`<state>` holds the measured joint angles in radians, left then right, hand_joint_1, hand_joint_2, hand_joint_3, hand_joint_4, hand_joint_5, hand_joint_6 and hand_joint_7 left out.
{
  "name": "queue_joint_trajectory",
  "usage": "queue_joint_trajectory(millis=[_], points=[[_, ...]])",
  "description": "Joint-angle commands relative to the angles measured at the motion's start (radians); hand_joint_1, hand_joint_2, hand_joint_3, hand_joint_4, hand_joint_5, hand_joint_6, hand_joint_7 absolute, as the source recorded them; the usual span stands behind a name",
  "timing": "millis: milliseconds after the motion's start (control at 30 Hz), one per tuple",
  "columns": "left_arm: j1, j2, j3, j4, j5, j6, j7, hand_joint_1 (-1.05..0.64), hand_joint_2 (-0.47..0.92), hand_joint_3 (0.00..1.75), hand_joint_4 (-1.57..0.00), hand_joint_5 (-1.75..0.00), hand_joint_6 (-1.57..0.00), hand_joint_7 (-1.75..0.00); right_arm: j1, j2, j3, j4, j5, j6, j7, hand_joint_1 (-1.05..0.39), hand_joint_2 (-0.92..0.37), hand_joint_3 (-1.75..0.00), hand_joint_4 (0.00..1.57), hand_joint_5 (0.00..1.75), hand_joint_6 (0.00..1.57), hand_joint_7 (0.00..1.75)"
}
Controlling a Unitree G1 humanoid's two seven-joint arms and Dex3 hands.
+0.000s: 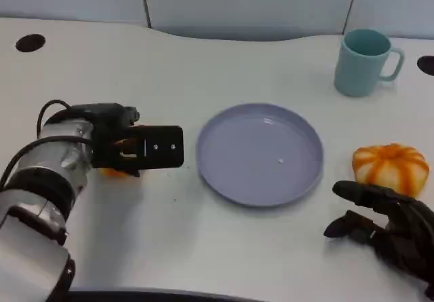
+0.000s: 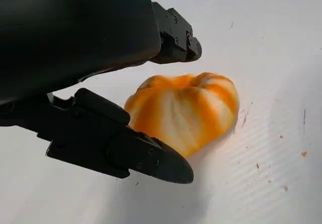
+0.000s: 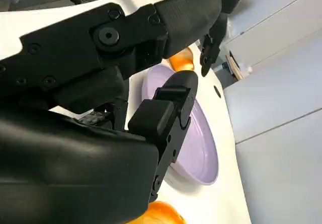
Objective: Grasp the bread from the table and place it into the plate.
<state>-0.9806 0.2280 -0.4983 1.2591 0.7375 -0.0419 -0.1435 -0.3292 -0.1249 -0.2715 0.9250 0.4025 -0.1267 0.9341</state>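
A white table [image 1: 203, 64] spreads under even, soft light, with a dark round hole [image 1: 30, 43] near its far left corner. Behind its far edge stand pale grey wall panels [image 1: 247, 3] split by thin vertical seams.

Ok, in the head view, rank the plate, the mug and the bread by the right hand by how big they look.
1. Purple plate, clearly the largest.
2. Orange-and-white bread and teal mug: these look about alike, and the mug stands farther from the camera, so I won't rank them.

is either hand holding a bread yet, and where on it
Neither holds one. The left hand is open above a bread, which lies on the table; the right hand is open.
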Motion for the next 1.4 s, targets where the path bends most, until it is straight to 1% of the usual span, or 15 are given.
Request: queue_joint_trajectory(millis=[33,333,600,733,767,833,867,933,967,1033,1100,1300,1333,1367,1400], points=[[-0.028,-0.002,-0.013,0.026,-0.006,0.014,-0.002,-0.63,0.83,0.00,-0.07,-0.08,-0.22,-0.01,0.034,-0.009,0.004,-0.001,-0.009,0.023,-0.012,-0.44,-0.92,-0.06,0.57,1.10,0.98,0.02],[-0.018,-0.030,-0.013,0.057,-0.010,0.028,0.023,-0.57,0.81,0.00,-0.09,-0.11,-0.25,-0.02,0.045,-0.010,0.005,-0.025,-0.005,0.041,-0.016,-0.41,-0.92,-0.07,0.56,1.11,0.97,0.02],[-0.008,-0.044,-0.043,0.074,0.004,0.031,0.061,-0.58,0.82,0.00,-0.11,-0.12,-0.27,-0.01,0.049,-0.011,0.001,-0.024,0.000,0.038,-0.001,-0.41,-0.92,-0.08,0.55,1.12,0.96,0.02],[-0.005,-0.052,-0.047,0.080,-0.003,0.032,0.070,-0.54,0.81,0.00,-0.12,-0.13,-0.28,-0.01,0.053,-0.008,-0.002,-0.025,0.000,0.031,0.001,-0.40,-0.92,-0.08,0.55,1.12,0.96,0.02],[-0.005,-0.054,-0.047,0.081,-0.005,0.032,0.069,-0.49,0.80,0.00,-0.10,-0.11,-0.27,-0.01,0.056,-0.009,0.000,-0.029,-0.003,0.029,-0.002,-0.41,-0.92,-0.08,0.56,1.13,0.96,0.02],[-0.004,-0.057,-0.044,0.083,-0.010,0.037,0.070,-0.45,0.80,0.00,-0.10,-0.11,-0.27,0.00,0.058,-0.009,0.001,-0.032,-0.004,0.030,-0.005,-0.42,-0.92,-0.08,0.56,1.13,0.96,0.02],[-0.004,-0.058,-0.042,0.084,-0.012,0.039,0.072,-0.42,0.79,0.00,-0.11,-0.11,-0.27,-0.01,0.058,-0.009,0.001,-0.032,-0.003,0.032,-0.005,-0.42,-0.92,-0.08,0.56,1.13,0.97,0.02],[-0.002,-0.060,-0.038,0.086,-0.016,0.044,0.077,-0.40,0.79,0.00,-0.12,-0.11,-0.28,-0.01,0.059,-0.008,0.000,-0.034,-0.001,0.033,-0.006,-0.42,-0.92,-0.07,0.56,1.13,0.97,0.02],[0.000,-0.061,-0.038,0.087,-0.016,0.046,0.079,-0.36,0.78,0.00,-0.13,-0.11,-0.28,-0.01,0.061,-0.007,0.000,-0.037,-0.001,0.031,-0.006,-0.42,-0.92,-0.07,0.56,1.13,0.97,0.02],[0.003,-0.064,-0.043,0.090,-0.011,0.051,0.089,-0.33,0.77,0.00,-0.14,-0.10,-0.29,-0.01,0.060,-0.006,-0.003,-0.035,0.002,0.031,-0.004,-0.42,-0.92,-0.07,0.56,1.13,0.97,0.02],[0.007,-0.067,-0.050,0.093,-0.005,0.055,0.098,-0.29,0.76,0.00,-0.19,-0.11,-0.29,-0.01,0.058,-0.005,-0.006,-0.031,0.007,0.032,0.000,-0.41,-0.92,-0.07,0.56,1.13,0.97,0.02],[0.007,-0.067,-0.054,0.094,-0.006,0.056,0.102,-0.28,0.75,0.00,-0.21,-0.09,-0.29,0.00,0.058,-0.005,-0.007,-0.030,0.008,0.032,0.001,-0.41,-0.92,-0.06,0.57,1.13,0.97,0.02],[0.025,-0.063,-0.065,0.094,0.007,0.032,0.147,-0.28,0.75,0.00,-0.21,-0.09,-0.29,0.00,0.057,-0.006,-0.008,-0.029,0.009,0.034,0.003,-0.41,-0.92,-0.06,0.57,1.13,0.97,0.02],[0.039,-0.060,-0.074,0.093,0.016,0.013,0.182,-0.22,0.83,0.02,-0.41,-0.20,-0.47,-0.06,0.056,-0.007,-0.009,-0.028,0.011,0.035,0.004,-0.41,-0.92,-0.07,0.57,1.13,0.96,0.02],[0.049,-0.057,-0.078,0.094,0.019,-0.002,0.204,-0.19,0.87,0.02,-0.50,-0.28,-0.57,-0.06,0.055,-0.007,-0.010,-0.027,0.013,0.038,0.005,-0.41,-0.92,-0.07,0.57,1.13,0.96,0.02]])
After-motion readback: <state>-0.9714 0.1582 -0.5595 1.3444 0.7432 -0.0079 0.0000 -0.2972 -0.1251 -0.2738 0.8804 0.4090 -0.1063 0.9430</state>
